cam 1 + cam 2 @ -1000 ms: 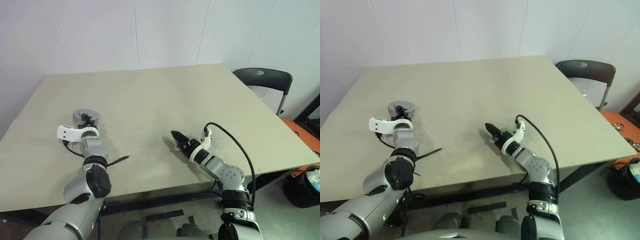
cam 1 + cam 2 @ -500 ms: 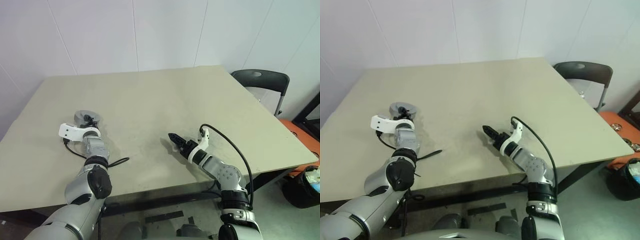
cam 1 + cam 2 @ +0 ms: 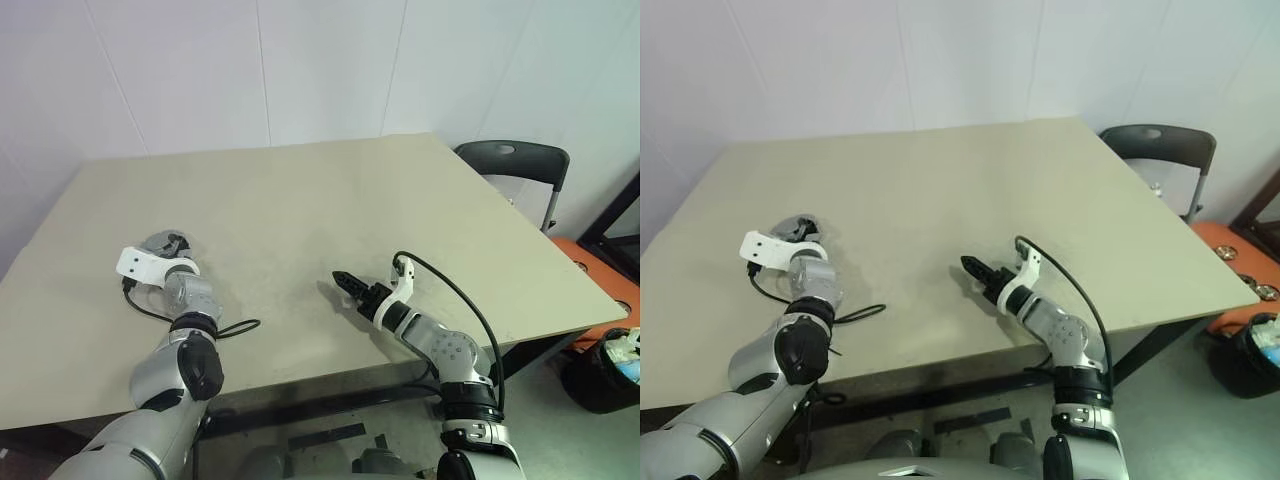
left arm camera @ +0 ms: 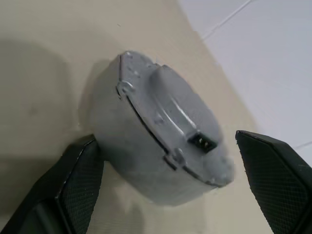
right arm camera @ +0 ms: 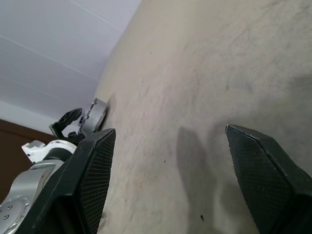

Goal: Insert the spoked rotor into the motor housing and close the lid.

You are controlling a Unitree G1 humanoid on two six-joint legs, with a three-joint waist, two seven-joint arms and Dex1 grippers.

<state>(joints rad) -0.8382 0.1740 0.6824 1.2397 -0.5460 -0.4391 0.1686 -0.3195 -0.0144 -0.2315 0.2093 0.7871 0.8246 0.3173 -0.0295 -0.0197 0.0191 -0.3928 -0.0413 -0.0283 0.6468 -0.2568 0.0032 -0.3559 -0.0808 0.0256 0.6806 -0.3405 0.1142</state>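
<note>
Looking along the left gripper [image 4: 165, 195], we saw its textured black fingers [image 4: 80, 180] spread wide on either side of the motor housing [image 4: 146, 161], a short matte-grey cylinder on the beige table [image 3: 330, 220] near its left edge, closed by the lid [image 4: 168, 117], ribbed, with a small dark socket. The right gripper [image 3: 338, 281], jaws apart and empty, hovered mid-table.

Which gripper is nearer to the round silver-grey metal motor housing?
The left gripper: its open fingers stand on both sides of the round silver-grey metal motor housing. The right gripper hovers over the table's middle, well apart from it.
</note>
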